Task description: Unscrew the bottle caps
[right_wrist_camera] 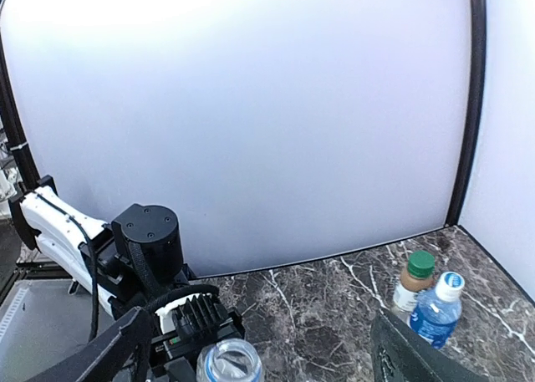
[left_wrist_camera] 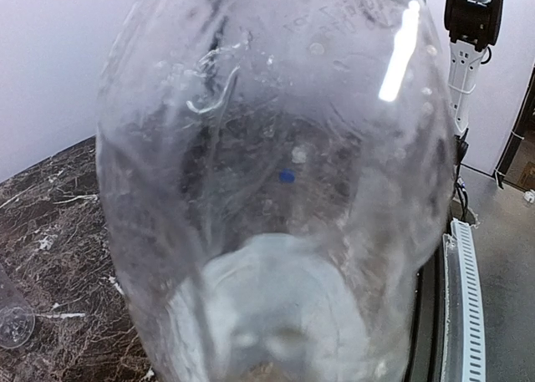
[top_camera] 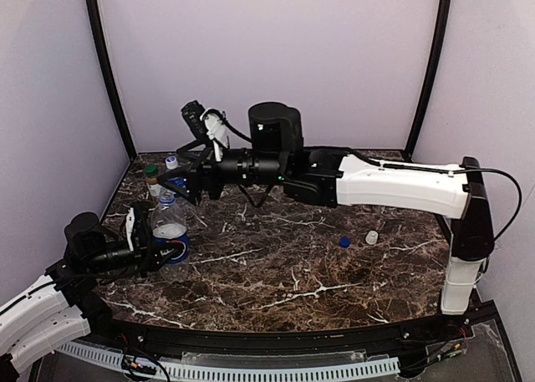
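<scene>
My left gripper [top_camera: 157, 252] is shut on the Pepsi bottle [top_camera: 170, 231], holding it upright at the table's left. The clear bottle fills the left wrist view [left_wrist_camera: 276, 190] and hides my fingers. Its mouth [right_wrist_camera: 230, 362] is open, with no cap on it. My right gripper [right_wrist_camera: 263, 367] is open and empty just above that mouth, one finger [right_wrist_camera: 109, 357] on each side; in the top view it [top_camera: 180, 185] sits above and to the right of the bottle's neck. A blue cap [top_camera: 344, 241] and a white cap [top_camera: 372, 237] lie loose on the table to the right.
A short brown bottle with a green cap [right_wrist_camera: 415, 280] and a blue-labelled capped bottle [right_wrist_camera: 438, 308] stand at the back left corner [top_camera: 151, 178]. A clear object's edge [left_wrist_camera: 12, 323] shows beside the held bottle. The enclosure walls are close behind and to the left.
</scene>
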You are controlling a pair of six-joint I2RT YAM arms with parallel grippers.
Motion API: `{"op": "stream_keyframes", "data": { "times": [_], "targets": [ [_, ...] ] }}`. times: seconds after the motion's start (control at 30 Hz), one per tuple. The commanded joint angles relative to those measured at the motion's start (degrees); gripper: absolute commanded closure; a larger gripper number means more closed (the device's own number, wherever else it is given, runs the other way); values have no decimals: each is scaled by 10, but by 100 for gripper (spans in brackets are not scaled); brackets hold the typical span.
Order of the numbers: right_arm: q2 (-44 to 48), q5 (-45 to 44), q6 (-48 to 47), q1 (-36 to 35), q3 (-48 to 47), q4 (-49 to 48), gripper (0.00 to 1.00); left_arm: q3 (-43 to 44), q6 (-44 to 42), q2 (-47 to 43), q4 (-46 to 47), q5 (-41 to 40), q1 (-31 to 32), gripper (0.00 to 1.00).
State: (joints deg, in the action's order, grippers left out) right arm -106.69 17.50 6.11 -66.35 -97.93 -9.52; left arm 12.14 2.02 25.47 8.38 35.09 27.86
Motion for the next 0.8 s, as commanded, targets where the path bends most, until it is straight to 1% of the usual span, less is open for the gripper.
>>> {"op": "stream_keyframes", "data": {
  "times": [0.0,0.13,0.33,0.47,0.5,0.57,0.67,0.77],
  "targets": [
    [-58,-1,-3,-39,-86,38,14,-11,5,-1,18,18,-5,69],
    [-85,8,15,-42,-98,54,20,-12,7,-3,21,20,-5,69],
    [-94,15,36,-42,-76,52,40,-12,7,-5,21,19,-5,69],
    [-90,14,46,-38,-56,47,43,-12,6,-6,21,21,-5,69],
    [-88,12,51,-35,-49,44,45,-12,6,-7,21,20,-5,69],
    [-83,5,60,-29,-37,36,52,-12,6,-7,21,21,-5,69],
    [-83,-16,53,-29,-31,40,53,-12,6,-7,22,22,-5,69],
    [-89,-14,57,-25,-29,40,55,-12,6,-7,22,22,-6,69]
  ]
}}
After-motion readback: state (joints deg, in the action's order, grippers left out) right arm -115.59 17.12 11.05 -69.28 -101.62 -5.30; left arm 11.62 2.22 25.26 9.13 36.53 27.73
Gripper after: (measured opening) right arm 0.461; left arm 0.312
